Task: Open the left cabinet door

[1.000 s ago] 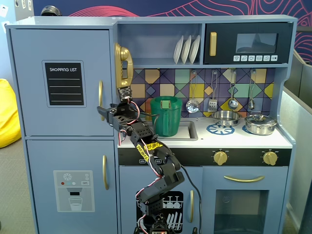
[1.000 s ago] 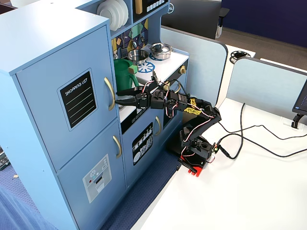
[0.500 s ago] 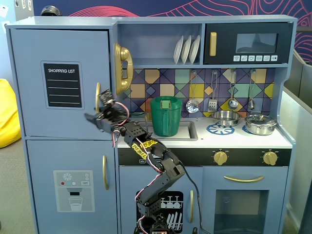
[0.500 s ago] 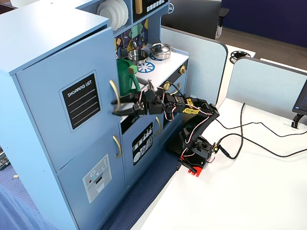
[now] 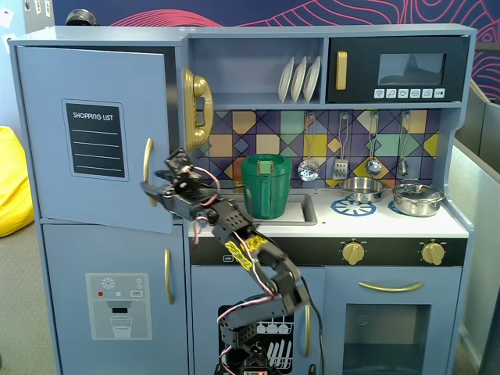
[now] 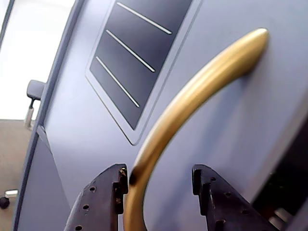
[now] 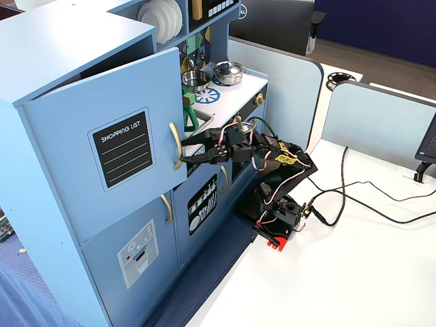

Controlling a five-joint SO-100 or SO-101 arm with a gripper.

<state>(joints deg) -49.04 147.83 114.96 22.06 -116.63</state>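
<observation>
though gripper straddles handle, contact unclear

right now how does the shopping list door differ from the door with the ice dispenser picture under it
The shopping list door stands ajar, its handle edge swung out from the cabinet; the ice dispenser door sits shut and flush. The upper one carries a black chalkboard panel, the lower a grey dispenser graphic. The gripper straddles the upper door's handle, jaws open; the lower door's handle is untouched. Both are blue-grey with vertical gold bar handles.

door light blue-grey | chalkboard panel black, white lines | handle gold | gripper black
</observation>
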